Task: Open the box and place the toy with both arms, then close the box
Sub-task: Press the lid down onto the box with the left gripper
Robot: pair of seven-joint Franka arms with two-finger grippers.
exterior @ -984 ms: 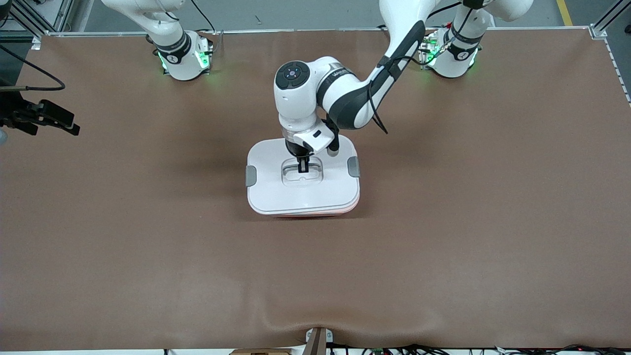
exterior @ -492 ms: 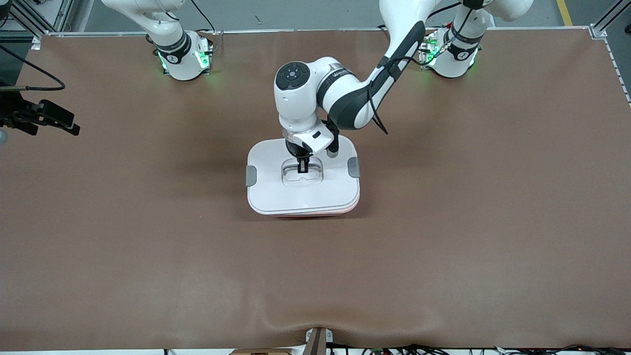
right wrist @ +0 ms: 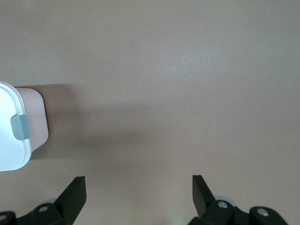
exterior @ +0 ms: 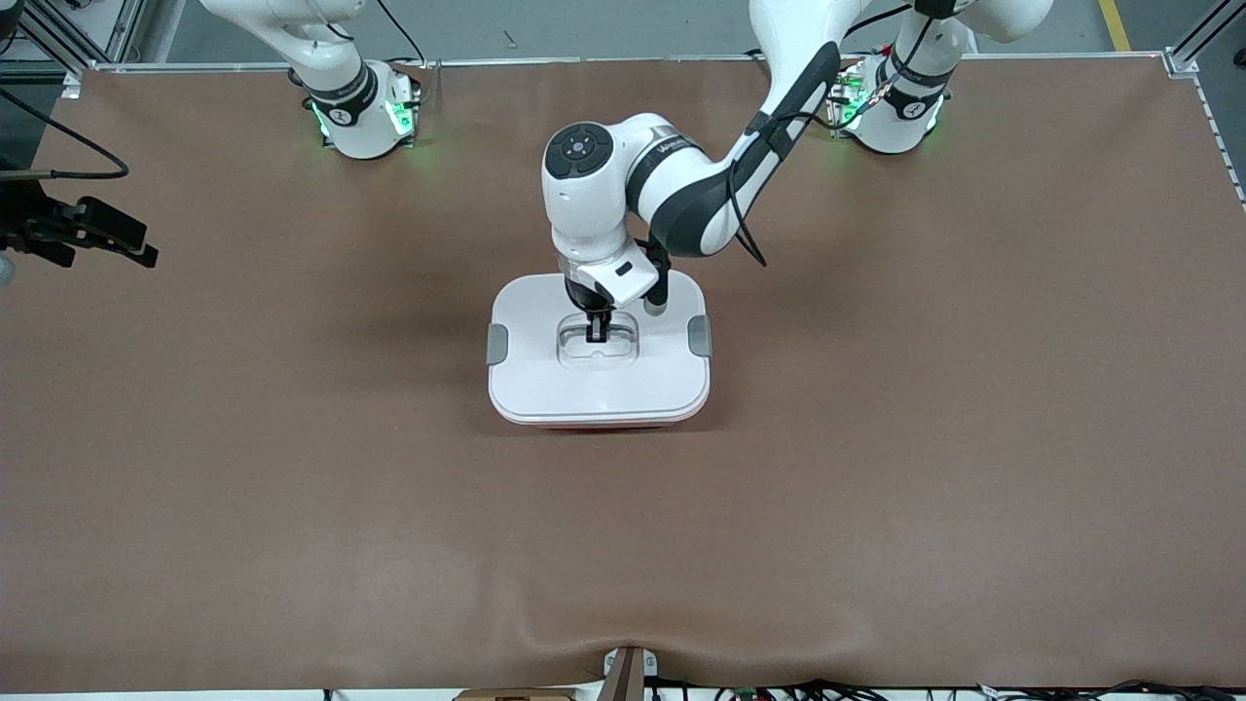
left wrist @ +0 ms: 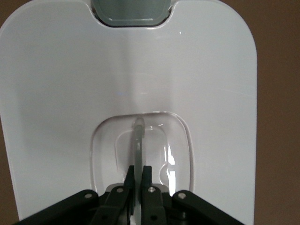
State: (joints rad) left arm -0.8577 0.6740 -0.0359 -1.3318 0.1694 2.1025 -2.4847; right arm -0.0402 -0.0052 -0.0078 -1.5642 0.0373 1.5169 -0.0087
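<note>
White plastic fills most of my left wrist view: the lid (left wrist: 140, 84) of the box (exterior: 599, 352), with a grey clip (left wrist: 131, 11) at its edge and the clear handle (left wrist: 139, 143) running along its recess. I see the left gripper (exterior: 597, 331) down in that recess, its two fingers (left wrist: 146, 180) pinched tight on the handle bar, so the claw is not quite fully closed around it. The box sits in the middle of the brown table (exterior: 876, 487), lid on and level, a thin pink line of the tub showing under its rim on the edge nearest the front camera. Two grey clips sit on the lid's ends, one toward each arm's end of the table.

The right gripper (right wrist: 138, 190) waits with its fingers spread wide and nothing between them, over bare table toward the right arm's end. In its wrist view I catch a corner of the box with one clip (right wrist: 20, 128). I cannot see the toy in any view.
</note>
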